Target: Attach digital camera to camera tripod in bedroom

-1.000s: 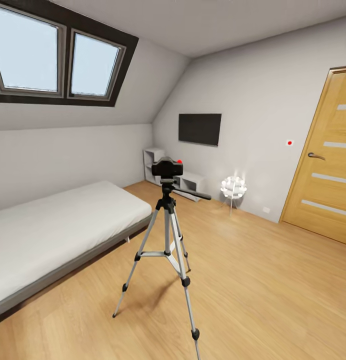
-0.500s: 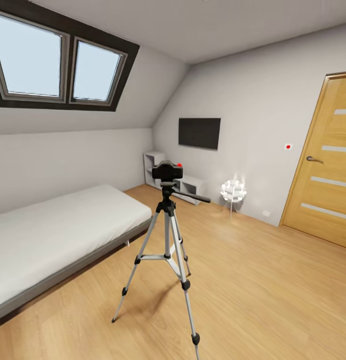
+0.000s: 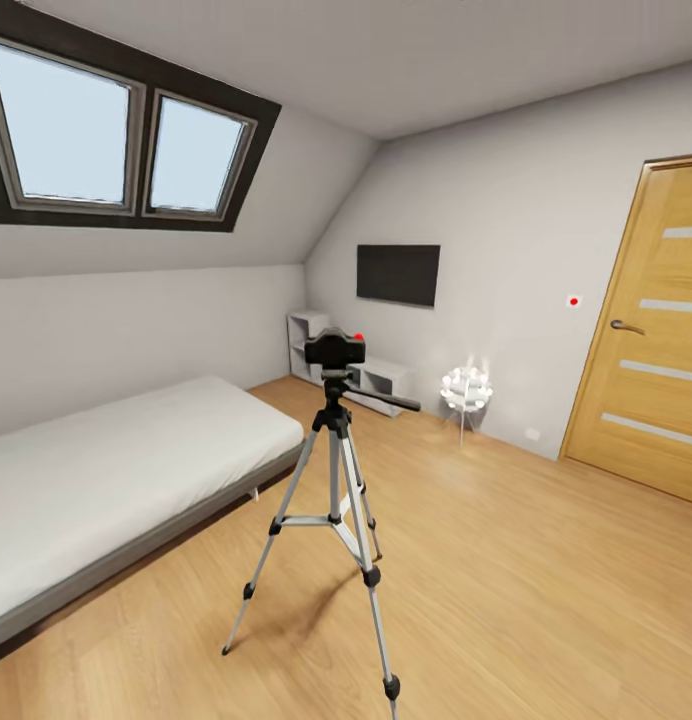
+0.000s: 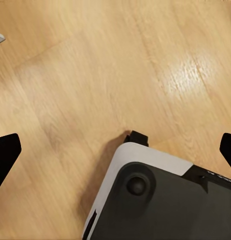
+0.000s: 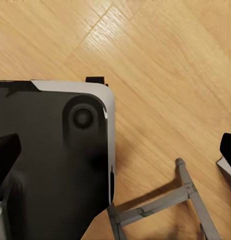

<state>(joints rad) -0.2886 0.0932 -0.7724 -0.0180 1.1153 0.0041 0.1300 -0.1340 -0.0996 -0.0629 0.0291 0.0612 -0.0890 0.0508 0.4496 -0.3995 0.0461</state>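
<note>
Sloped pale wall carries two dark-framed skylights [image 3: 126, 150], blue sky beyond; white bed [image 3: 116, 470] sits under them; light wood floor [image 3: 526, 580] gleams; wall TV [image 3: 398, 274], white shelves [image 3: 371, 370], small lit lamp [image 3: 466, 388], wooden door [image 3: 651, 330] opposite.

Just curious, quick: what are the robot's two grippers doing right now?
Left gripper: open, holding nothing, above the wood floor.
Right gripper: open, holding nothing.

The left end effector [image 4: 115, 152] has black fingertips [image 4: 5, 152] with slanted, pointed ends. Beneath it the robot's base [image 4: 160, 205] is a dark, near-black panel with a rounded corner, a white-grey rim and a round recessed knob. The right end effector [image 5: 115, 150] has the same black fingertips [image 5: 6, 150], above the same dark, white-edged base corner [image 5: 50, 150].
</note>
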